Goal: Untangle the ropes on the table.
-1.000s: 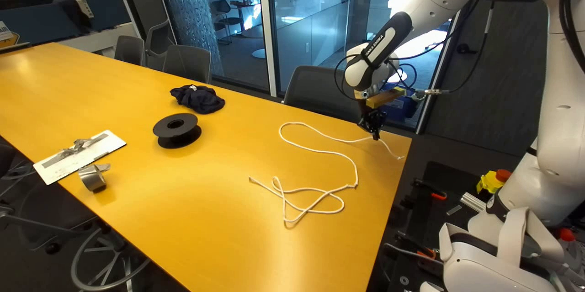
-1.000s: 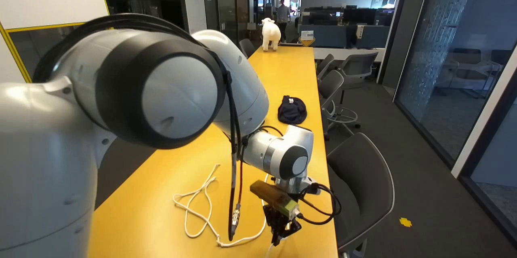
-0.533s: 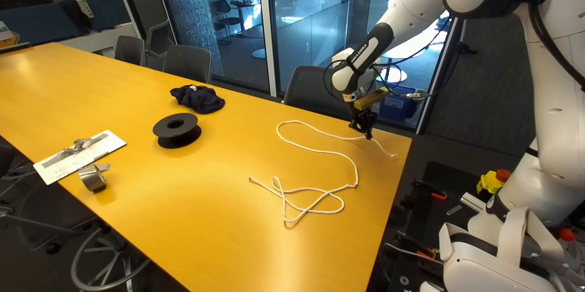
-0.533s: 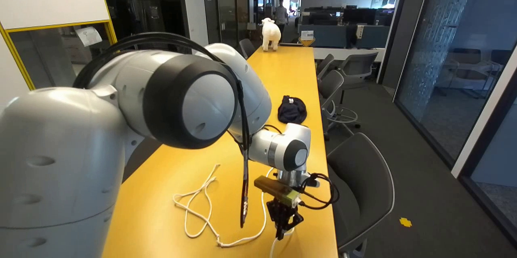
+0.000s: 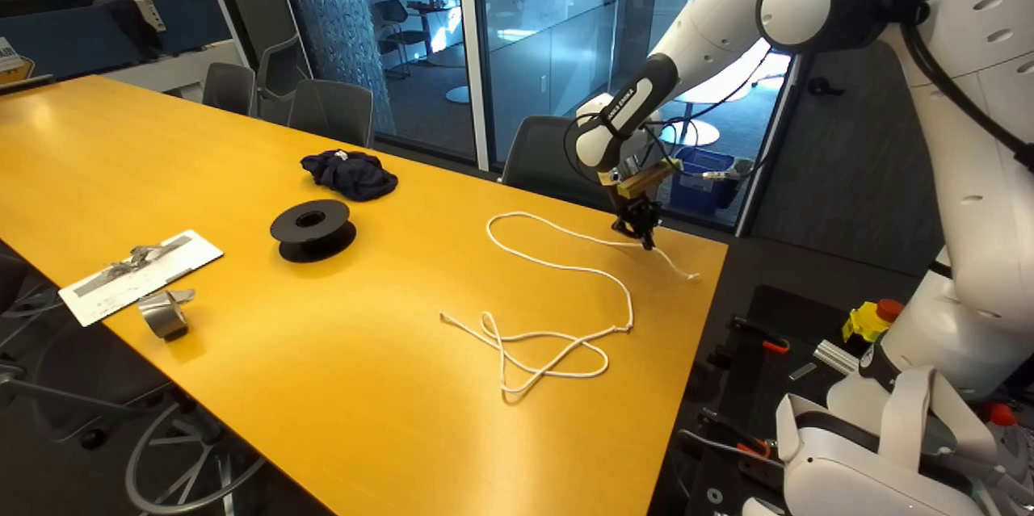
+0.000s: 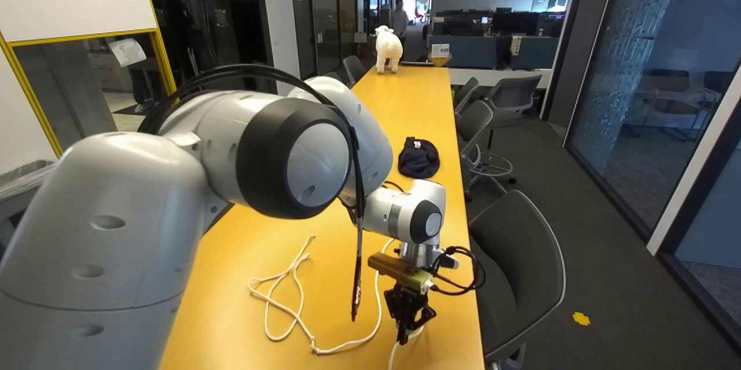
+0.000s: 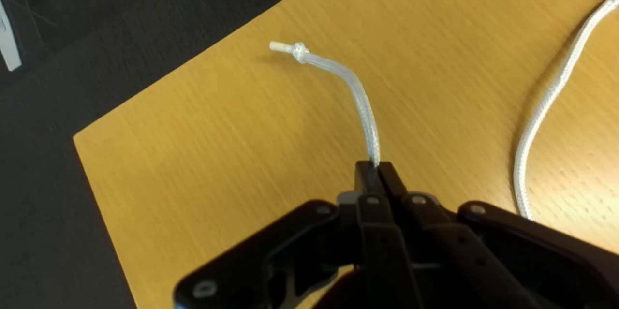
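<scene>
1. In an exterior view, your black two-fingered end effector [image 5: 646,241] is fully closed on a thin white braided rope [image 5: 575,267], low over the glossy yellow-orange bench [image 5: 388,411]. From your grip the rope runs in a wide bend to a small white knot [image 5: 622,329] and, well apart from the end effector, to crossed loops [image 5: 544,372]. Pulling this end alone could cinch those loops or drag them along.

2. In an exterior view, a dark grey office chair [image 6: 518,254] stands near the end effector, past the bench's edge; a wide outward swing might strike it.

3. In the wrist view, a short white tail [image 7: 366,106] with a knotted tip [image 7: 300,52] curls ahead of the end effector, near the bench's corner. A hard tug could slip the tail from your pinch; carrying it outward could drop it over the edge. A low sideways sweep might catch the neighbouring length of rope.
</scene>
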### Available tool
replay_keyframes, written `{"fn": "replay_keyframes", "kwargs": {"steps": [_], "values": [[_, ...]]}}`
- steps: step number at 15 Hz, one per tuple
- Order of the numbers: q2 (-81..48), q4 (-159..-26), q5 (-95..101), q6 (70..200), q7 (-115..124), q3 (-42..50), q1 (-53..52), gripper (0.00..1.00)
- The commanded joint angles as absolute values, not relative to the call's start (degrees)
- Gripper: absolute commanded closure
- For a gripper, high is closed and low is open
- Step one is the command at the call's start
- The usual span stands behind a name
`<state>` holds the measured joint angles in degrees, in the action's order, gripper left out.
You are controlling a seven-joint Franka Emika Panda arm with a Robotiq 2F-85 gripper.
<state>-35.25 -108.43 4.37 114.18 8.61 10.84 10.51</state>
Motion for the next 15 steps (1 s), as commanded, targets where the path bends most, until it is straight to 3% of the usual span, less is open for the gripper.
{"fn": "replay_keyframes", "kwargs": {"steps": [1,10,11,15], "values": [[-36.66,-106.3,5.21,111.56,9.74,11.55,9.84,0.7],[-31.04,-109.42,4.71,115.15,10.1,9.59,7.33,0.04],[-29.93,-110.21,4.47,115.86,10.14,8.91,6.56,0.0],[-26.24,-113.03,3.93,117.43,9.08,5.31,3.22,0.0]]}}
